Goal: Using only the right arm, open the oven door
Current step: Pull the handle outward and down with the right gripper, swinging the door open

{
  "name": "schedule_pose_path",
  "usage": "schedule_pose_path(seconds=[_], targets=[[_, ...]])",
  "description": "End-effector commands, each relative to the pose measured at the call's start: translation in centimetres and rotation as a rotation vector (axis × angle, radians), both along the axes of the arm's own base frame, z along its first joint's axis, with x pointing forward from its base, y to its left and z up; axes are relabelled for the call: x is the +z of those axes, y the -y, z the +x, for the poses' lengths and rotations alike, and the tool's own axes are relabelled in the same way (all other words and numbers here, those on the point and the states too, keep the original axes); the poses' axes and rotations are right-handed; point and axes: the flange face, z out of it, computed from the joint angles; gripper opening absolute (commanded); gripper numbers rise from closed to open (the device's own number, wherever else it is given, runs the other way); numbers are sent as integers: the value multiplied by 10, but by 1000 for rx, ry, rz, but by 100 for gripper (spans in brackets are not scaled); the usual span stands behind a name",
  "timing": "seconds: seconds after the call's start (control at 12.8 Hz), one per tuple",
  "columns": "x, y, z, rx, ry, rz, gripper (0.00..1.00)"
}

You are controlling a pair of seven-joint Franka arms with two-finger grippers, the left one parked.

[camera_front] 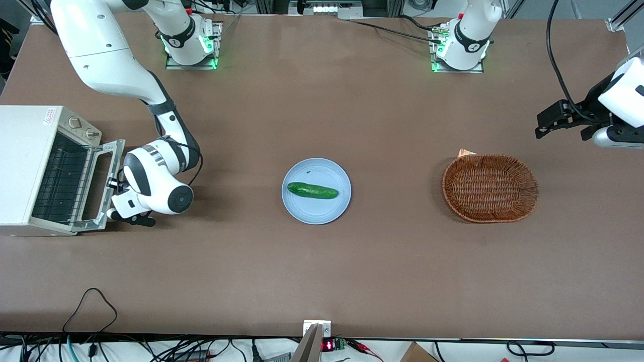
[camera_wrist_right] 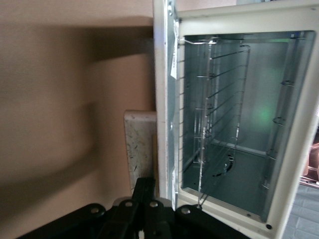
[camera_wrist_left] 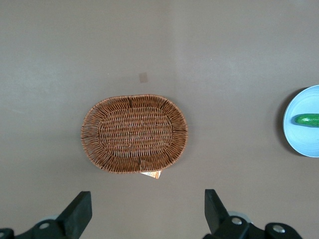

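Observation:
The white oven (camera_front: pixel 25 151) stands at the working arm's end of the table, its two knobs (camera_front: pixel 83 127) on the side farther from the front camera. The oven door (camera_front: pixel 114 156) is swung down part-way, with its bare metal inner frame showing and the black wire rack (camera_front: pixel 60 181) visible inside. The right arm (camera_front: pixel 156 181) reaches low beside the door. Its gripper (camera_front: pixel 112 184) is at the door's free edge. In the right wrist view the gripper (camera_wrist_right: pixel 149 191) is shut, fingers pressed together against the door's outer face beside the pale handle (camera_wrist_right: pixel 139 144). The oven cavity and rack (camera_wrist_right: pixel 219 109) lie open.
A blue plate (camera_front: pixel 317 168) holding a green cucumber (camera_front: pixel 312 190) sits mid-table. A brown wicker basket (camera_front: pixel 490 188) lies toward the parked arm's end, also in the left wrist view as the basket (camera_wrist_left: pixel 133 133).

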Motion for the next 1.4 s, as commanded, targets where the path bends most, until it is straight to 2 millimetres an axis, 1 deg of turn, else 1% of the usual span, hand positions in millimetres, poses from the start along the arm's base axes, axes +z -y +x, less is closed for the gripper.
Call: schedule_pose_path(seconds=[0.0,0.31,0.62,0.86,1.17,1.25,1.32], targets=[[-14,29,2,-39,-5,-19,3],[-23,30,2,-49,-1,20,3],[-30,30,0,-56,-8,24,4],[-39,29,-1,-60,2,28,4],[-41,25,-3,-86,-2,57,4],[-39,24,-2,-88,2,62,6],[-37,21,0,-107,10,82,25]])
